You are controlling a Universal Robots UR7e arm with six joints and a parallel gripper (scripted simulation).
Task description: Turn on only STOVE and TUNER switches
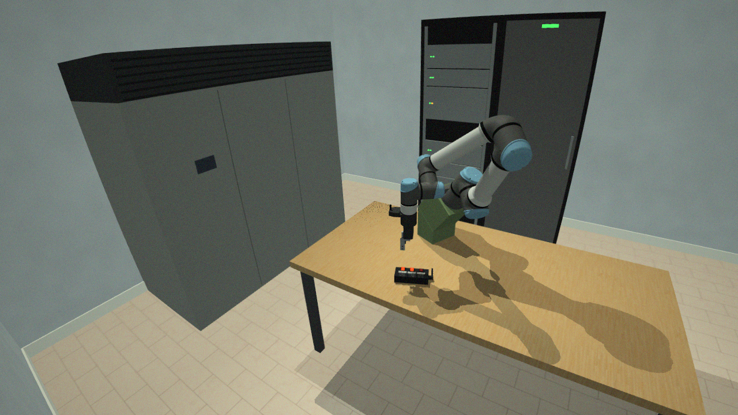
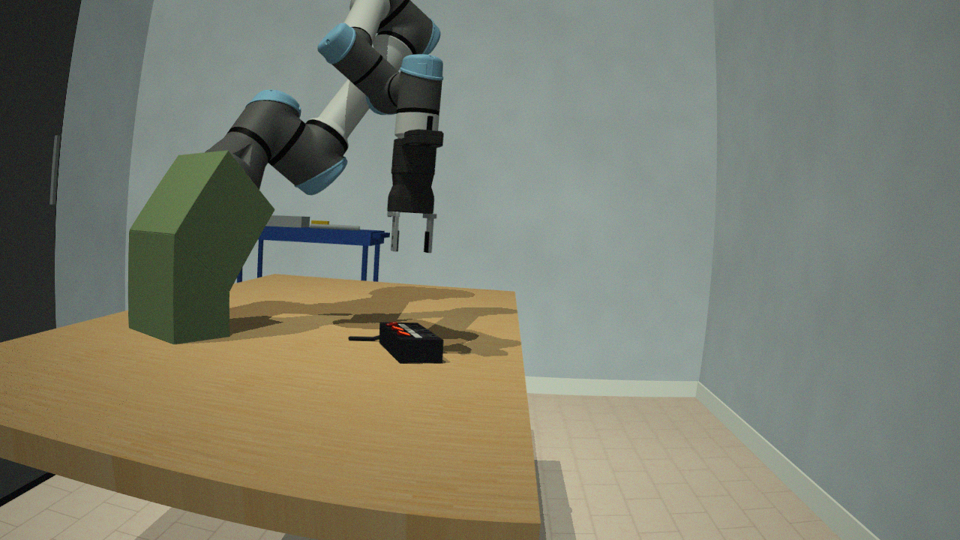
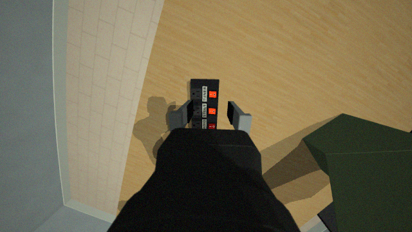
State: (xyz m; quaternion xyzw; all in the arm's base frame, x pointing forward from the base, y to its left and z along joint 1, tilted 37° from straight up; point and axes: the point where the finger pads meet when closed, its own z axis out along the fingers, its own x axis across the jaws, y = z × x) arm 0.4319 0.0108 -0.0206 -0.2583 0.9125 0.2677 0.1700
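Observation:
The black power strip (image 3: 204,104) lies flat on the wooden table, the right way up; it also shows in the top view (image 1: 413,275) and the exterior view (image 2: 410,340). In the wrist view the TUNER switch (image 3: 212,94) and the STOVE switch (image 3: 212,111) glow bright red. The third switch (image 3: 211,126) is dark red and partly hidden by the gripper body. My gripper (image 3: 210,107) (image 2: 411,236) is open and empty, pointing straight down, well above the strip, also seen in the top view (image 1: 405,242).
The arm's green base block (image 2: 191,248) stands on the table behind the strip. The table's edge (image 3: 141,96) runs close beside the strip. A grey cabinet (image 1: 206,170) and a server rack (image 1: 511,118) stand beyond the table.

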